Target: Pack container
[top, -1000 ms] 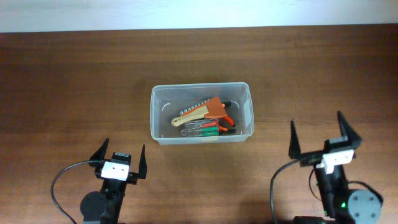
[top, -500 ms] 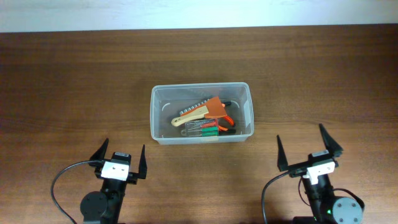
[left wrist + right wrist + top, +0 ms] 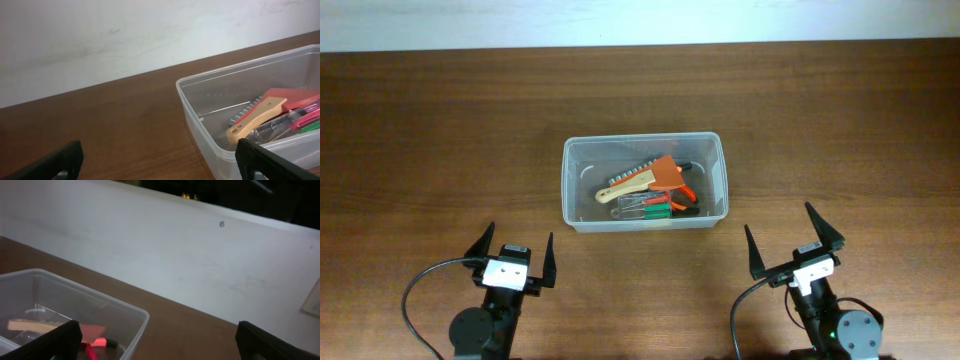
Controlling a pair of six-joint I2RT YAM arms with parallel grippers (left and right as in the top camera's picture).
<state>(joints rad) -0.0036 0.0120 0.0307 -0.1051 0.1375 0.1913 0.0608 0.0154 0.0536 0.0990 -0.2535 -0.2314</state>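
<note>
Overhead: container [image 3: 590,165] sits open-topped near the middle of the brown wooden worktop [image 3: 440,130], long side running left to right. Contents lie toward its right half and overlap:
- a wooden-handled scraper [image 3: 638,180] with an orange blade, lying aslant
- screwdrivers [image 3: 658,208] with red and green handles, just beside it
- an orange-handled tool [image 3: 686,190] at the right end, kind unclear

Both arms are on the robot's side of the worktop, well apart from the container. The left jaws are off its near left corner, spread wide and empty. The right jaws are off its near right corner, likewise spread and empty.

Left wrist view: container at right, scraper handle showing inside, white wall [image 3: 125,30] behind.

Right wrist view: a rounded container corner at lower left.
</note>
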